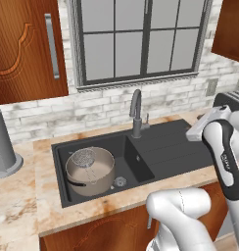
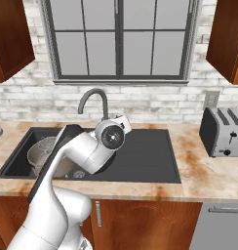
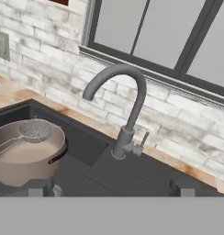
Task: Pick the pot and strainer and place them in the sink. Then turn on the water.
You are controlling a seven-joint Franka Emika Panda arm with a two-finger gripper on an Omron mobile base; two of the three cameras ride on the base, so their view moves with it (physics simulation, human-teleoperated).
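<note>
Pot [image 1: 90, 171] w/ strainer [image 1: 83, 158] in sink [image 1: 155, 152] — hand [image 3: 109, 192] open, nr tap [image 3: 125, 112].

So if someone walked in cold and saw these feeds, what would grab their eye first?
Probably the pot sitting in the left basin of the dark sink, with the strainer resting in it. Next, the grey tap arching at the sink's back edge under the window, with no water running. The gripper, open, points at the tap's base.
</note>
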